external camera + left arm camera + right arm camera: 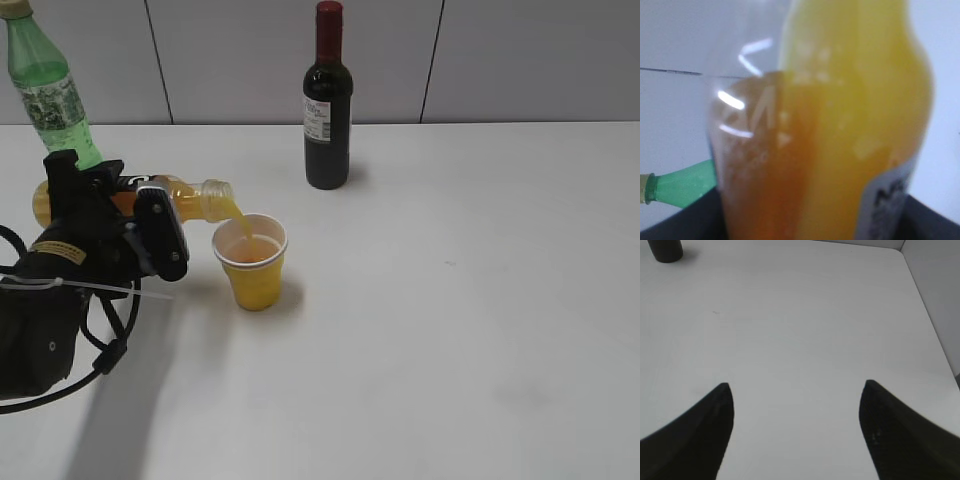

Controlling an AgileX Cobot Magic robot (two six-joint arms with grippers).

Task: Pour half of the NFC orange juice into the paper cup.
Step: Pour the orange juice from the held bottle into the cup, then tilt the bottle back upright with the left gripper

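My left gripper [125, 215] is shut on the NFC orange juice bottle [195, 199] and holds it tipped on its side, mouth to the right. A stream of juice runs from the mouth into the yellow paper cup [252, 268], which stands on the table and holds orange liquid. In the left wrist view the bottle [850, 125] fills the frame, blurred, with its white label at the lower right. My right gripper [796, 390] is open and empty above bare table; it does not show in the exterior view.
A dark wine bottle [327, 100] with a red cap stands at the back, its base also in the right wrist view [665, 250]. A green plastic bottle [45, 85] stands at the far left behind my left arm, and shows in the left wrist view [682, 182].
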